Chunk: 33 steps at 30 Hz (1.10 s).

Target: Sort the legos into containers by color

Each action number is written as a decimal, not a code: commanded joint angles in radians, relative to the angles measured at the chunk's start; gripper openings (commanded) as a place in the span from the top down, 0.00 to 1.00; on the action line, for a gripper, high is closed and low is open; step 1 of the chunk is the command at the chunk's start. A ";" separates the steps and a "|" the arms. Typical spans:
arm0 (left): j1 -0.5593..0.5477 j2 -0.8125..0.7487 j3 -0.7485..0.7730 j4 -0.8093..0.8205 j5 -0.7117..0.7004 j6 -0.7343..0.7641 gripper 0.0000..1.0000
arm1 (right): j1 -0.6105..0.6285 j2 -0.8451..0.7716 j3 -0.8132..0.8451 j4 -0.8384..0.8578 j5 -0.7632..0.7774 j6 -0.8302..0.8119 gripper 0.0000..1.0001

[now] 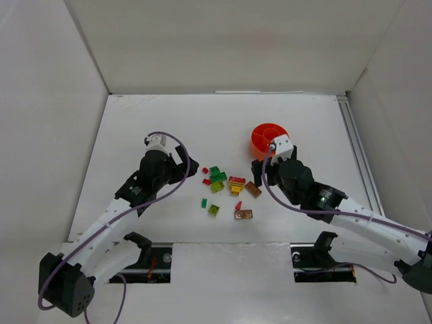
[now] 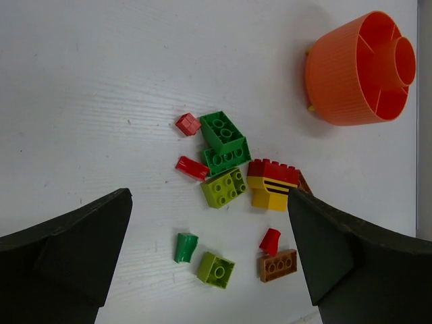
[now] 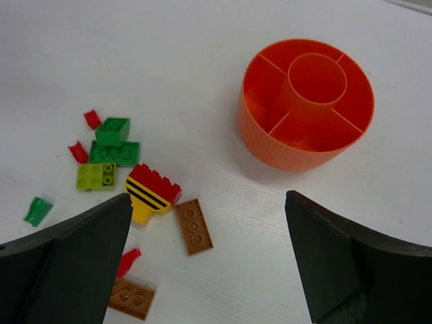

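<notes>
The left end effector (image 2: 208, 202) hangs released, jaws spread wide, above the legos (image 2: 229, 182), which lie scattered loose at mid-frame on the white table (image 2: 101, 81). The right end effector (image 3: 208, 202) is likewise spread, near the orange divided bowl (image 3: 270, 145). The bowl stands upright with its mouth up, at upper right of the right wrist view. A brown plate (image 3: 193, 226) lies flat, its long axis running upper left to lower right.

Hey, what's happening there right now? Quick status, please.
Left gripper open, empty. Right gripper open, empty. Legos scattered, none sorted; bowl looks empty. Nothing in the way.
</notes>
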 commanded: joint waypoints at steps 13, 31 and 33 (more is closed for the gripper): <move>-0.018 0.056 -0.068 0.020 0.046 -0.034 0.00 | 0.010 0.069 -0.036 0.051 -0.060 0.074 0.05; -0.018 0.085 -0.077 0.020 0.046 -0.034 0.00 | -0.028 0.637 0.253 -0.222 -0.047 0.030 0.13; -0.018 0.085 -0.077 0.020 0.055 -0.023 0.00 | -0.054 0.637 0.223 -0.213 -0.131 0.021 0.17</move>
